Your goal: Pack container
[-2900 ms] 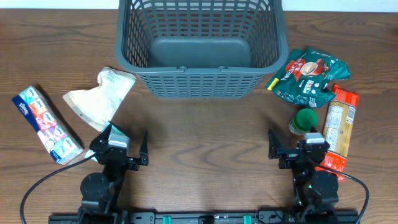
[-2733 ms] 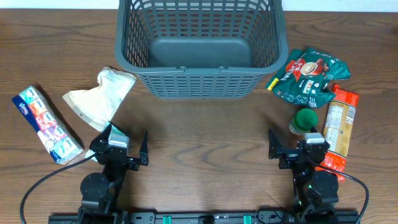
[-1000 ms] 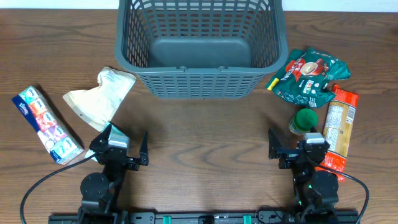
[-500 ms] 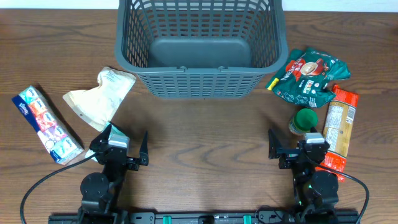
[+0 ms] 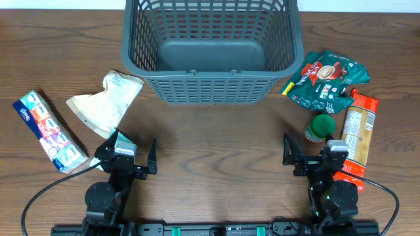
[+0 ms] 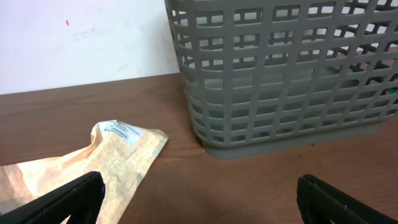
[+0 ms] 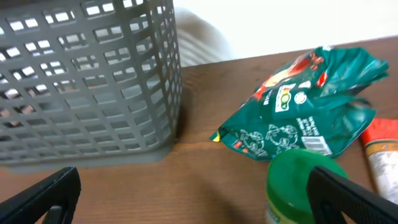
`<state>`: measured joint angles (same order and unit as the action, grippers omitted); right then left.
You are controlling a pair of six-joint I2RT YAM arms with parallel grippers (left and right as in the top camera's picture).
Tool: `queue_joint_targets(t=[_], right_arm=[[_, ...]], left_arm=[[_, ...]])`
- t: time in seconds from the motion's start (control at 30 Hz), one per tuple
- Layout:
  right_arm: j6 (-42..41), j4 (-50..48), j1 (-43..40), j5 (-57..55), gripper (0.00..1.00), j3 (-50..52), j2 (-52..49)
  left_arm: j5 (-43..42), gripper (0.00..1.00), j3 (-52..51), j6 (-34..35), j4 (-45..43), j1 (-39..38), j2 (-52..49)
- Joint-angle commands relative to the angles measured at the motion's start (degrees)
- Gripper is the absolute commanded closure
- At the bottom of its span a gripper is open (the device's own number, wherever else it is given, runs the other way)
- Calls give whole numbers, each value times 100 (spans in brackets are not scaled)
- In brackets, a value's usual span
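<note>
The container (image 5: 210,88) is a large dark grey lattice basket at the back middle, with nothing showing inside; it also shows in the left wrist view (image 6: 280,68) and the right wrist view (image 7: 87,81). A beige pouch (image 5: 105,103) lies to its left, just ahead of my left gripper (image 5: 126,151), which is open and empty; the pouch shows in its view (image 6: 81,168). My right gripper (image 5: 314,154) is open and empty. A green-lidded jar (image 5: 321,126) stands just ahead of its right finger (image 7: 354,196).
A blue tissue pack (image 5: 49,131) lies at the far left. A green snack bag (image 5: 326,78) lies right of the basket, also in the right wrist view (image 7: 311,106). An orange-red packet (image 5: 357,134) lies beside the jar. Bare wood lies between the grippers.
My right gripper has turned slightly. The left arm and all the items have not moved.
</note>
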<state>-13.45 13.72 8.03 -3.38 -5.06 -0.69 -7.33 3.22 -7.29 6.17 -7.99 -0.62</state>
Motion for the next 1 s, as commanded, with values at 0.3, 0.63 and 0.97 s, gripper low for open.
queue_joint_targets(t=[0.3, 0.63, 0.97], right_arm=[[-101, 2039, -129, 13, 1, -2498, -1912], [236, 4900, -680, 166, 1, -6478, -5831], [-516, 5818, -1084, 487, 1, -8249, -7464]], left_arm=[[-61, 1, -101, 35, 164, -20, -293], [-63, 2, -101, 33, 131, -20, -422], [-63, 2, -101, 33, 120, -20, -422]])
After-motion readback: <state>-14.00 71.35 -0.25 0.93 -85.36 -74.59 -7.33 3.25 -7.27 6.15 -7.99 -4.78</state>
